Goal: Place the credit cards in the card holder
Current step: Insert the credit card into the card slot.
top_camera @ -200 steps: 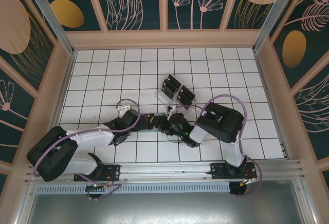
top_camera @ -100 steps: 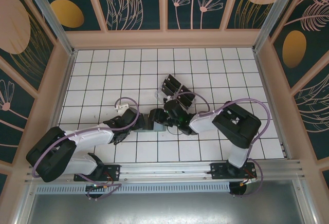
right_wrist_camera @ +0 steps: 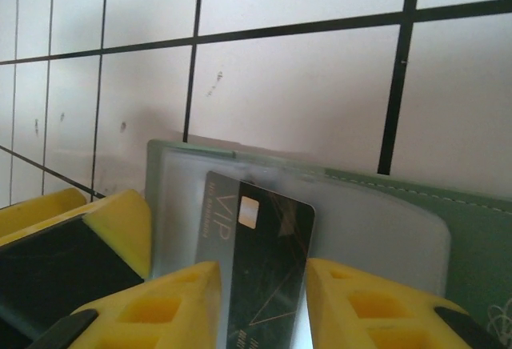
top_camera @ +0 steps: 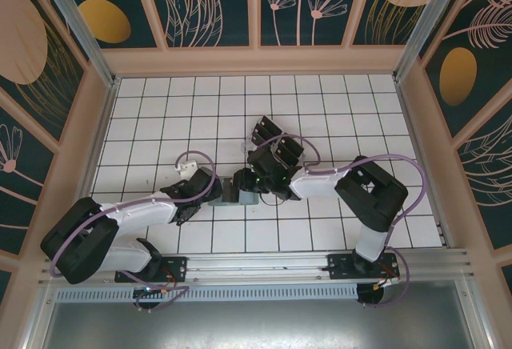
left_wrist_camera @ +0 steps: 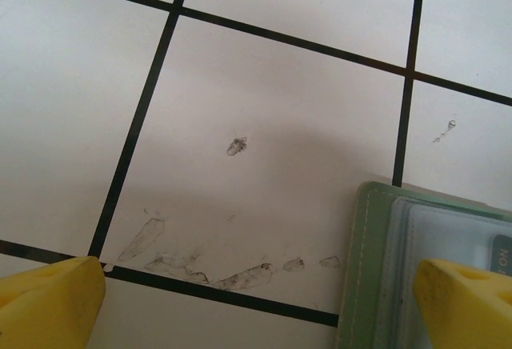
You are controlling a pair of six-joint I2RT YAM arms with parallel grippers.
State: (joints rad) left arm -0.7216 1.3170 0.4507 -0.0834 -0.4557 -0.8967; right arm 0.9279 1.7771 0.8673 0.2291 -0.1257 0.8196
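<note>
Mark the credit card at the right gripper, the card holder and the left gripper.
credit card (right_wrist_camera: 258, 253), right wrist view, black face.
card holder (right_wrist_camera: 484, 245), right wrist view, green cover.
left gripper (left_wrist_camera: 256, 285), left wrist view, midway between fingertips.

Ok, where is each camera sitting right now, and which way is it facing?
Top external: fixed above and behind the arms, looking down on the white tiled table; both arms show, left hand and right hand close together mid-table.
Left wrist: on the left arm, facing down at the tiles; its wide-open yellow fingertips frame a corner of the green stitched card holder.
Right wrist: low over the holder, facing along it; its fingers are parted above a thin black credit card at the clear pocket.
Shared: both wrist views show the holder.
</note>
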